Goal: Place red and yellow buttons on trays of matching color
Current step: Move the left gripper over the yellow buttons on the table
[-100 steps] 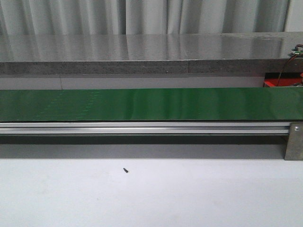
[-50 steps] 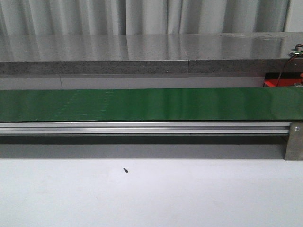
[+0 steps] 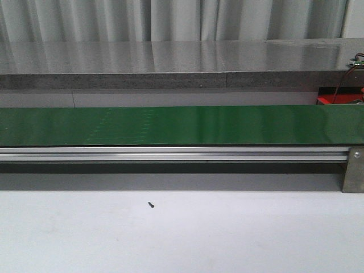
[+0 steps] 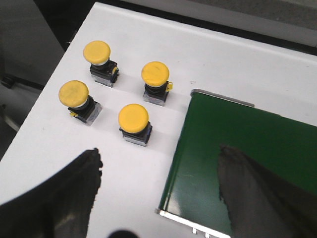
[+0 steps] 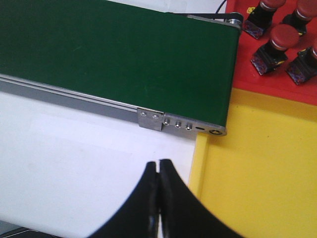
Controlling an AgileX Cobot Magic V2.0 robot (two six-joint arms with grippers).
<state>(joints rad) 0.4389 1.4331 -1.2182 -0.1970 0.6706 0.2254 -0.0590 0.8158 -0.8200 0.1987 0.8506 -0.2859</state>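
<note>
Three views, in order:
Front view: green conveyor belt (image 3: 182, 125) is lying bare; its faint surface marks are drifting rightward versus the earlier frames, so it appears to be running.
Left wrist: left gripper (image 4: 158, 193) is hovering spread wide, empty; four yellow buttons (image 4: 133, 117) are standing beside the belt end.
Right wrist: right gripper (image 5: 158, 198) is pinched closed, empty; red buttons (image 5: 277, 42) are sitting on the red tray (image 5: 237, 74); yellow tray (image 5: 262, 168) is adjoining the belt end.

no readable text, no labels, no brand marks, no numbers, no signs in any view
</note>
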